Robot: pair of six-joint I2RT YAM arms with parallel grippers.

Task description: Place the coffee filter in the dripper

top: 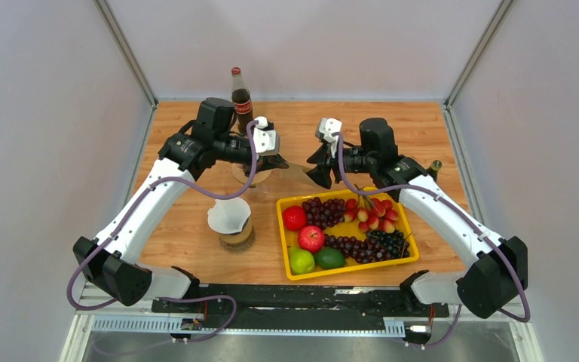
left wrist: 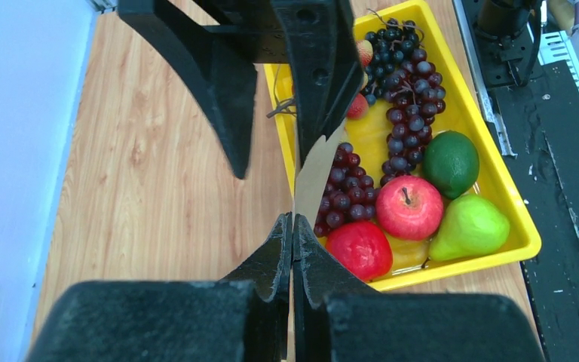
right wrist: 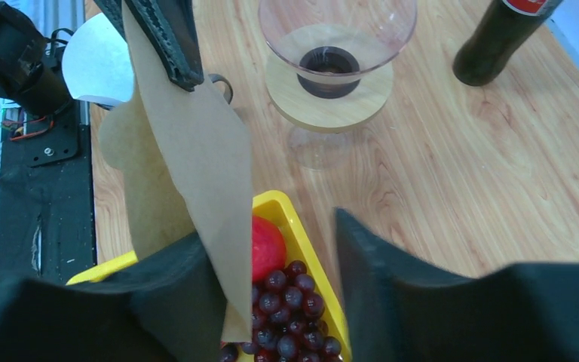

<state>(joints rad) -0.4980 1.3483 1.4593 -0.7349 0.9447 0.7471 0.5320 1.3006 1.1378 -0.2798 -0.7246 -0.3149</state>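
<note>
My left gripper (top: 283,163) (left wrist: 292,226) is shut on one edge of a brown paper coffee filter (left wrist: 314,175) and holds it in the air between the two arms. The filter also shows in the top view (top: 298,173) and the right wrist view (right wrist: 196,166). My right gripper (top: 318,167) (right wrist: 271,235) is open; the filter's far edge hangs between its jaws, against the left finger (right wrist: 173,294). The glass dripper with a wooden collar (right wrist: 329,72) stands on the table behind the left wrist (top: 250,176), its bowl bare.
A yellow tray (top: 283,226) (left wrist: 524,230) of grapes, apples, a pear and a lime lies under the filter and to the right. A cola bottle (top: 240,94) (right wrist: 497,38) stands at the back. A white cone on a wooden base (top: 230,217) stands front left.
</note>
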